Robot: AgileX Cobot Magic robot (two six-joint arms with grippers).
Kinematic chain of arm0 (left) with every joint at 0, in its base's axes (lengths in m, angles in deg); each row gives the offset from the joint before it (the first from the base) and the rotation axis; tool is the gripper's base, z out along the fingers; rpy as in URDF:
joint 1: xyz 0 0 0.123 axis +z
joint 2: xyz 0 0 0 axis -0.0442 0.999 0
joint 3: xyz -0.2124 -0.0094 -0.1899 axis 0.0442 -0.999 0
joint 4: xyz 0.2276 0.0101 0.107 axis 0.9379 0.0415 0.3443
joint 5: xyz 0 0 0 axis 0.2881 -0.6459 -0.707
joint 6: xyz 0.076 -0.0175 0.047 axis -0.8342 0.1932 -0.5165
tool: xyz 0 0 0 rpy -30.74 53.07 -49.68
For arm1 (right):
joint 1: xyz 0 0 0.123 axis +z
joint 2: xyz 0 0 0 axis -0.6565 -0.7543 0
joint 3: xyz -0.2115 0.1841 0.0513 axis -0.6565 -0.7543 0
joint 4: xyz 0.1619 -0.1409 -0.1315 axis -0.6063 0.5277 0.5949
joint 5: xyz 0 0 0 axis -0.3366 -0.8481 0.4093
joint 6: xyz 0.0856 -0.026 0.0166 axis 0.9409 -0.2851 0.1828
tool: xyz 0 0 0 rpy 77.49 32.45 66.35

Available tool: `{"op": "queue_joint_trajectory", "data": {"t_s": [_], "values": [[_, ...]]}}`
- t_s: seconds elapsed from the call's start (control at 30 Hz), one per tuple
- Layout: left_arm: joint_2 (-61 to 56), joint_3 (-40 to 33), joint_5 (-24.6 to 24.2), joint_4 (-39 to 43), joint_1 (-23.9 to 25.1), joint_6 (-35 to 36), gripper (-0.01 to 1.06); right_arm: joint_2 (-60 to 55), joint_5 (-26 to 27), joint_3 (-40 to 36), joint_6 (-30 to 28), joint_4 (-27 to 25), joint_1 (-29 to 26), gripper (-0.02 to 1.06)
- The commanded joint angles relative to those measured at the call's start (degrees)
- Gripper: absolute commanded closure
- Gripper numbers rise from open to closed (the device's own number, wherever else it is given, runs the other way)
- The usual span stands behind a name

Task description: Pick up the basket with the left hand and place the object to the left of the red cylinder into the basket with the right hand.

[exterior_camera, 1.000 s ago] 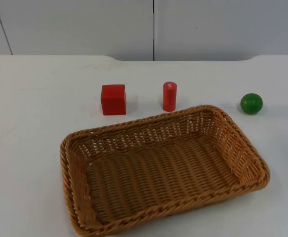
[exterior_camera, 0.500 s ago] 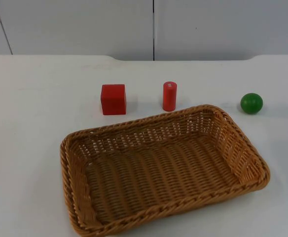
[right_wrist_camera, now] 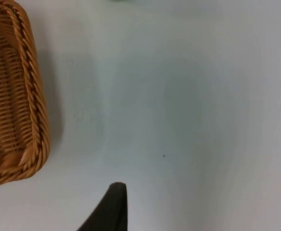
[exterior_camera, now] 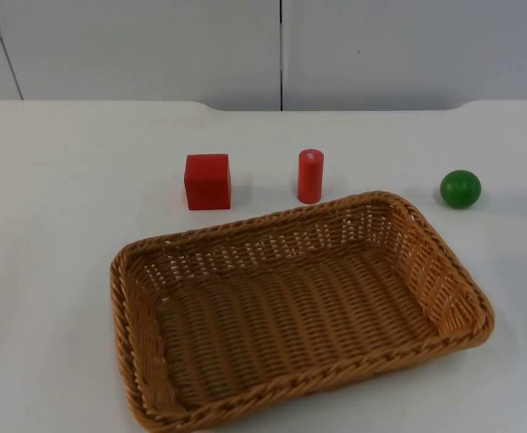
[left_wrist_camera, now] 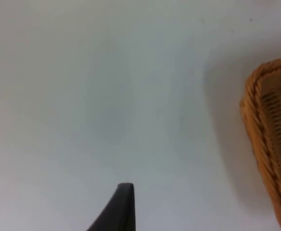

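Note:
A wide woven basket (exterior_camera: 116,275) rests on the white table near its front edge, with nothing inside. Behind it a red cylinder (exterior_camera: 310,175) stands upright. A red cube (exterior_camera: 208,180) sits to the left of the cylinder. My left gripper (left_wrist_camera: 123,209) hovers over bare table to the left of the basket, whose rim (left_wrist_camera: 258,120) is a short way off. My right gripper (right_wrist_camera: 112,207) hovers over bare table to the right of the basket, near a corner of its rim (right_wrist_camera: 34,110). Neither gripper touches the basket.
A green ball (exterior_camera: 460,188) lies at the back right, beyond the basket's far right corner. The grey partition wall (exterior_camera: 281,50) closes the table at the back. Bare table top runs along both sides of the basket.

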Motion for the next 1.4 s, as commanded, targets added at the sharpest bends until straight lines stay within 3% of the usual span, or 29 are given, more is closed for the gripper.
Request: {"op": "queue_joint_trajectory", "data": {"t_s": [0.0, 0.27, 0.43, 0.67, 0.8, 0.93, 1.0, 1.13, 1.17, 1.27, 1.3, 1.37], "values": [[2.4, 0.2, 0.9, -4.0, -0.4, -2.5, 0.00, 0.2, 0.8, 0.2, 0.0, -0.3, -0.4, -0.01], [14.5, 0.2, 8.5, -7.6, -8.1, -3.2, 0.00, 0.2, 1.1, 0.2, 0.0, -0.3, -0.4, -0.01], [25.7, 0.2, 17.8, -8.9, -15.5, 0.4, 0.00, 0.2, 1.2, 0.2, 0.0, -0.3, -0.4, -0.01], [32.7, 0.2, 21.1, -9.9, -18.9, 2.2, 0.00, 0.2, 1.2, 0.2, 0.0, -0.3, -0.4, -0.01], [35.9, 0.2, 24.0, -10.8, -21.1, 3.2, 0.06, 0.2, 1.4, 0.2, 0.0, -0.3, -0.4, -0.01], [39.4, 0.2, 27.0, -14.5, -22.6, 3.3, 0.25, 0.2, 1.5, 0.2, 0.0, -0.3, -0.4, -0.01], [40.1, 0.2, 27.3, -15.0, -22.7, 3.3, 0.29, 0.2, 1.5, 0.2, 0.0, -0.3, -0.4, -0.01], [42.9, 0.2, 27.4, -16.8, -22.7, 3.3, 0.50, 0.2, 1.7, 0.2, 0.0, -0.3, -0.4, -0.01], [42.9, 0.2, 27.4, -16.8, -22.7, 3.3, 0.50, 0.2, 1.7, 0.2, 0.0, -0.3, -0.4, -0.01], [43.7, 0.2, 27.4, -18.1, -22.7, 3.1, 0.73, 0.2, 2.0, 0.2, 0.0, -0.2, -0.4, -0.01], [43.7, 0.2, 27.4, -18.1, -22.7, 3.1, 0.73, 0.2, 2.0, 0.2, 0.0, -0.2, -0.4, -0.01], [43.7, 0.2, 28.0, -18.7, -22.7, 2.7, 0.90, 0.2, 2.1, 0.2, 0.0, -0.2, -0.4, -0.01]]}}
